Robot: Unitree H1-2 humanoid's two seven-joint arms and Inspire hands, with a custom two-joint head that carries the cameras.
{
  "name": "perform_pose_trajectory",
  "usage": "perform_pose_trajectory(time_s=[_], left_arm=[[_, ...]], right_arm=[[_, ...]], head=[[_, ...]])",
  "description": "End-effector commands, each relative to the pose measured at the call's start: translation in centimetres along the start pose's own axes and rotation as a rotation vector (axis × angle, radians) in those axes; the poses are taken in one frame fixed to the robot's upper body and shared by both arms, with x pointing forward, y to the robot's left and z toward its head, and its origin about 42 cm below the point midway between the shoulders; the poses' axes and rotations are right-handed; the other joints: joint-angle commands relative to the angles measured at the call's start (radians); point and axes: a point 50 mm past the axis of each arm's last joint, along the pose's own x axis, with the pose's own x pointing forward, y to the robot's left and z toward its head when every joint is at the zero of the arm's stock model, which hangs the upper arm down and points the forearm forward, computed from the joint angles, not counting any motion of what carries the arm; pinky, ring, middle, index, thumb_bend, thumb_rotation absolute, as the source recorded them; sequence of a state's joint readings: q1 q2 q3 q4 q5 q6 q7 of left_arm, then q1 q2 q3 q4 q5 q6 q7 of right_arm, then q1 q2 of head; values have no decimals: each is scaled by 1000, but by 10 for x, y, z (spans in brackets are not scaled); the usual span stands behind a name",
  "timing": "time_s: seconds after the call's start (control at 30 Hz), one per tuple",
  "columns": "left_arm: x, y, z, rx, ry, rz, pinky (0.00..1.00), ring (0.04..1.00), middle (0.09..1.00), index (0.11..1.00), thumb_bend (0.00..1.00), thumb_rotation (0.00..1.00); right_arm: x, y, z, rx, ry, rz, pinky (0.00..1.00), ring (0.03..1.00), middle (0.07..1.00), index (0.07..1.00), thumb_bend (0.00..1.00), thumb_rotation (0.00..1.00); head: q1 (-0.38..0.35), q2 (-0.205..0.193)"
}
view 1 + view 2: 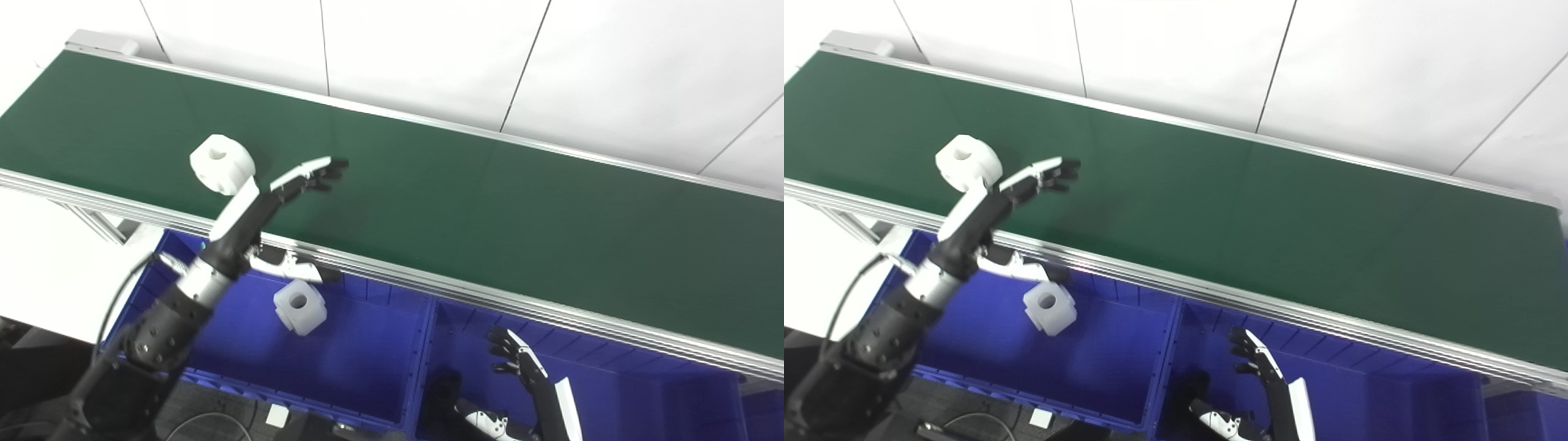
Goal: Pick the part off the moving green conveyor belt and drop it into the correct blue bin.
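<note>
A white round part with a centre hole [222, 163] lies on the green conveyor belt [465, 202] at the left. My left hand [269, 199] is open, reaching over the belt's near rail just right of that part, fingers stretched out over the belt and thumb hanging below the rail. A second white, blocky part with a hole [299, 306] lies in the left blue bin [367, 343]. My right hand [520, 361] is open and empty, low over the right blue bin [612, 392].
The belt's aluminium near rail [490, 297] runs between belt and bins. The belt frame's leg [92, 223] stands at the left. A white panelled wall stands behind the belt. A cable and a small white block [277, 415] lie in front of the bins.
</note>
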State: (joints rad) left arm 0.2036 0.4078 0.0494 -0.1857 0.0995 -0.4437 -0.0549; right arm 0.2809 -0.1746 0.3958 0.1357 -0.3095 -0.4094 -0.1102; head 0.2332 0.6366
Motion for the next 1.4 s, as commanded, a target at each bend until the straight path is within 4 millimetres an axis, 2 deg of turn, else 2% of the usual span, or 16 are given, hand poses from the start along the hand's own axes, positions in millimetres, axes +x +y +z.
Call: perform_pose_trajectory(time_s=[0.0, 0.2, 0.4, 0.63, 0.73, 0.83, 0.93, 1.03, 1.1, 1.37], left_arm=[[14, 16, 3, 58, -61, 4, 765, 845, 905, 870, 656, 300], [43, 43, -11, 123, -68, 2, 819, 869, 905, 869, 657, 271], [63, 70, -21, 224, -56, -26, 860, 902, 930, 896, 636, 239], [85, 87, -37, 361, -12, -79, 878, 927, 937, 903, 668, 233], [91, 91, -40, 405, 7, -110, 880, 930, 941, 906, 676, 234], [97, 93, -42, 434, 51, -138, 870, 929, 945, 898, 710, 160], [100, 93, -47, 438, 96, -162, 798, 896, 947, 891, 742, 97], [103, 91, -52, 462, 140, -200, 763, 883, 957, 896, 748, 88], [104, 90, -56, 484, 157, -232, 764, 886, 960, 900, 752, 90], [107, 80, -71, 509, 248, -369, 868, 941, 969, 907, 814, 50]], right_arm=[[6, -3, 13, 17, -95, -18, 681, 783, 816, 848, 621, 171], [8, -3, 15, 21, -99, -21, 683, 784, 817, 846, 618, 142], [7, -3, 13, 17, -93, -21, 677, 779, 815, 847, 625, 161], [6, -3, 14, 14, -93, -21, 672, 780, 815, 845, 625, 157], [6, -3, 14, 15, -94, -20, 673, 782, 817, 846, 625, 156], [6, -3, 15, 19, -92, -20, 674, 784, 817, 846, 627, 157], [6, -2, 15, 20, -91, -25, 673, 780, 814, 844, 633, 158], [6, -2, 15, 17, -91, -26, 676, 779, 814, 842, 634, 165], [6, -3, 15, 16, -92, -26, 675, 780, 814, 843, 634, 170], [3, -3, 16, 12, -87, -31, 663, 779, 812, 844, 635, 168]], head=[[0, -3], [-3, -3], [-13, -3], [-19, -4], [-21, -3], [-24, -2], [-25, -2], [-29, 0], [-30, 1], [-35, 8]])
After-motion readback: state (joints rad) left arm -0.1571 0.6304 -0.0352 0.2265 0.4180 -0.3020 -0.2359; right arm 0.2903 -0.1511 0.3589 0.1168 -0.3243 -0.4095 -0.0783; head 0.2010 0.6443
